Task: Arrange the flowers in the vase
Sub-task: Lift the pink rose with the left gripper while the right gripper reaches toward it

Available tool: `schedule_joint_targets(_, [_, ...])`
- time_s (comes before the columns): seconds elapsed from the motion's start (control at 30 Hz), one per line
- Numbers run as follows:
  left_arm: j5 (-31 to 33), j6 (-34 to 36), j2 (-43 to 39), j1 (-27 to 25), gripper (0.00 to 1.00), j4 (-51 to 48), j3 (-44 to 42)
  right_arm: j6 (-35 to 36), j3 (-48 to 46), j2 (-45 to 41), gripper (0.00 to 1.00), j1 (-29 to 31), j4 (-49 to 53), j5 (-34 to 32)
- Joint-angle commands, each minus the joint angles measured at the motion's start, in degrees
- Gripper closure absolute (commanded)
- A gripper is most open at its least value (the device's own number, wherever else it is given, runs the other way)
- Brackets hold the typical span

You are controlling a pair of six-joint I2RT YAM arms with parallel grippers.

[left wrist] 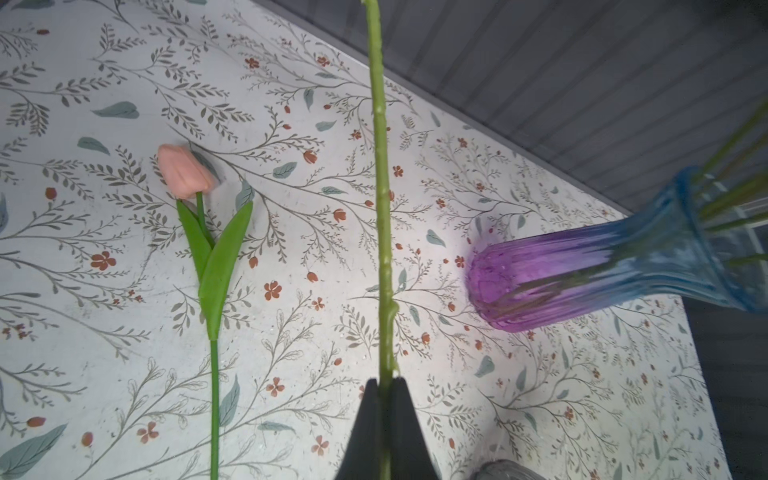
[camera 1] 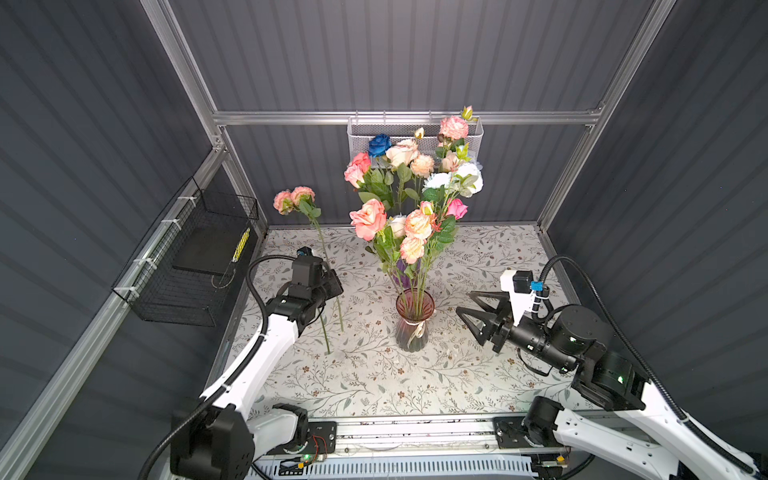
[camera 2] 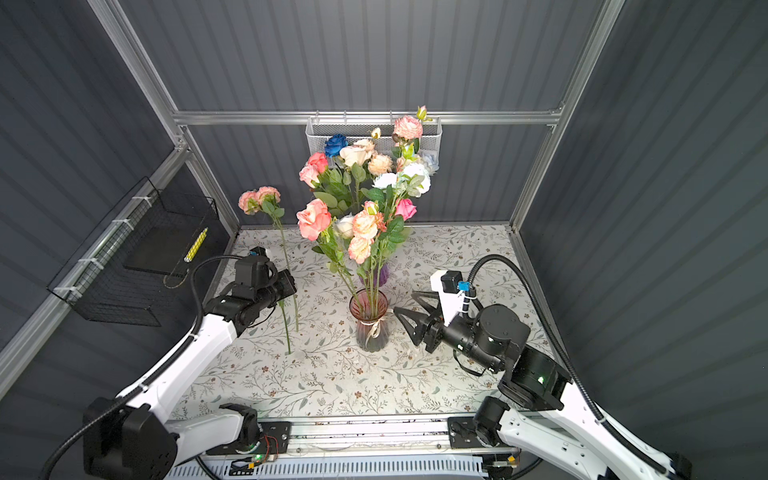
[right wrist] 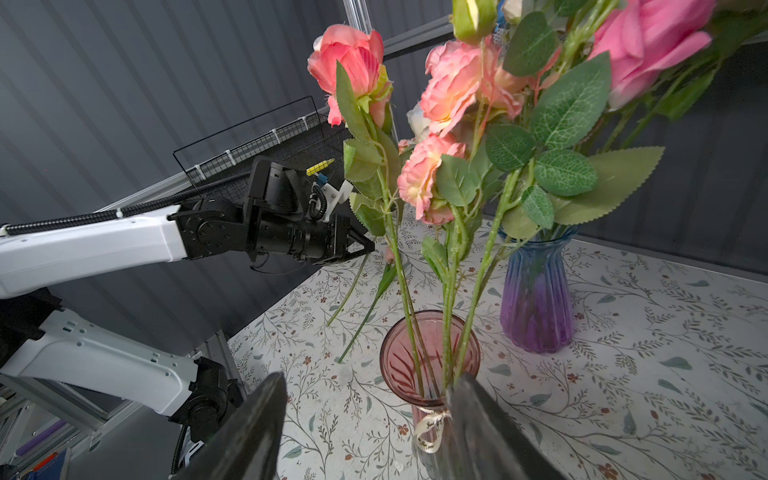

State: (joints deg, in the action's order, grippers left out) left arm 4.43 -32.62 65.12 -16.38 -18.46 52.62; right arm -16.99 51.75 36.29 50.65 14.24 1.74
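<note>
The left hand (left wrist: 384,388) is clenching tight on the stem of a two-bloomed pink spray (camera 1: 294,198). It is gripping about midway, so the spray is standing upright left of centre in both top views, well apart from the vase. The stem is a thin green plastic rod with small knobbly nodes, and the blooms are ruffled cloth, pink fading to cream. I cannot tell whether its foot is touching the worktop (camera 1: 457,374), which is wearing a pale covering printed with leafy sprigs.

The right hand (camera 1: 464,303) is hanging released and empty, its dark wedge-shaped fingers (right wrist: 253,436) spread just beside the pink vase (camera 1: 413,328) at lower centre. That vase is ribbed, rose-tinted glass with a cream ribbon tied at the neck. It is already holding several long stems with coral and pink heads and serrated cloth leaves.

Behind it, a purple-and-blue vase (right wrist: 536,299), also fluted glass, is carrying more flowers, among them a deep blue rose (camera 1: 379,144).

To my eye the job is getting well along. The held spray is waiting to go in, and a peach tulip (left wrist: 210,270), smooth and rubbery, is lying flat on the worktop beneath the left hand.
</note>
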Motion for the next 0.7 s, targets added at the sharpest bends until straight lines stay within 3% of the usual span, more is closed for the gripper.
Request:
schedule_joint_targets(0.0, [0.6, 0.6, -6.2, -0.3, 1.00, -4.3, 1.0, -0.9, 0.6, 0.1, 0.35, 0.0, -1.6, -0.3])
schedule_joint_targets(0.37, [-9.5, 5.9, -19.1, -0.5, 1.00, -9.3, 12.2, -2.1, 3.3, 2.7, 0.34, 0.0, -4.4, 3.3])
schedule_joint_targets(0.67, [-25.8, 11.9, -25.2, -0.5, 1.00, -3.8, 16.4, -0.1, 17.3, 14.0, 0.30, 0.1, -5.3, 16.6])
